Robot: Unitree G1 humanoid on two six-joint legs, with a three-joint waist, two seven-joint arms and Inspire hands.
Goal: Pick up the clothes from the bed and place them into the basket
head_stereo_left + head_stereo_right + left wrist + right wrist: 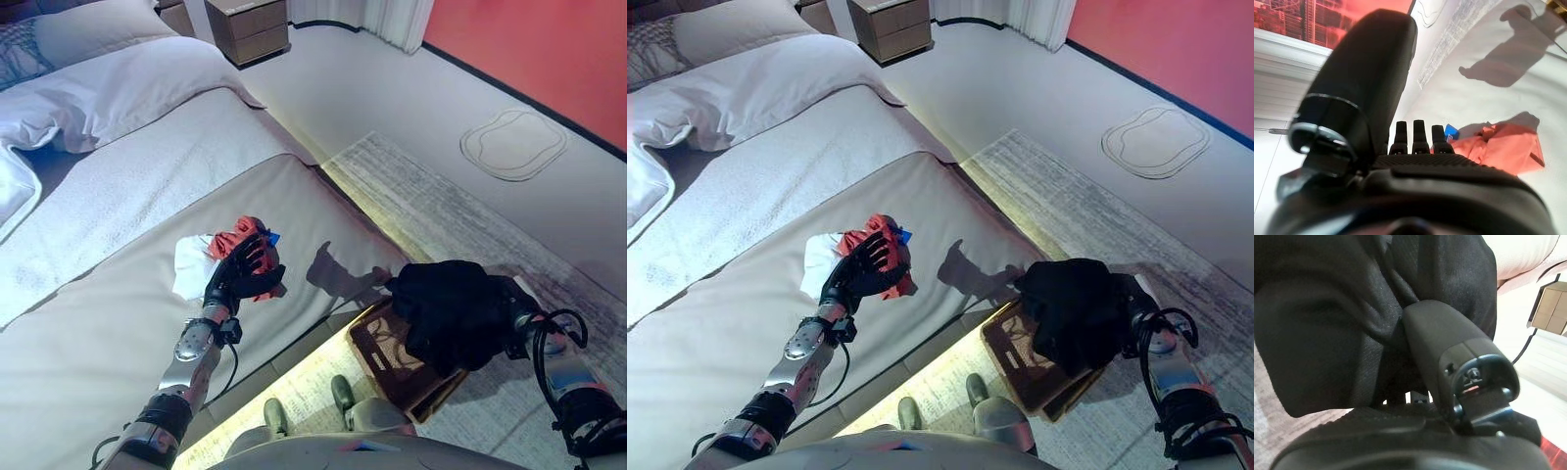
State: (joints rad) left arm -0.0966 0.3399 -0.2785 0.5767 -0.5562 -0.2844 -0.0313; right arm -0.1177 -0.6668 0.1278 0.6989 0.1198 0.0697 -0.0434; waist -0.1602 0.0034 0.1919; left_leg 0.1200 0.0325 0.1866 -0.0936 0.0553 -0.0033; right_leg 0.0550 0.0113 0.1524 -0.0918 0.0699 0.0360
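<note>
black garment right above the basket, red one next

right hand (1449,367) clamped on a black garment (453,311), hanging directly over the brown basket (377,357) on the rug (460,211) by the bed (118,323). looks like just a release straight down from there. left hand (240,274) over the bed with fingers spread, hovering above a red garment (1503,149) without touching it, white cloth (188,264) just beside. red garment lies past the left fingertips, toward the bed edge, so clearly the nearer hand for it.
</note>
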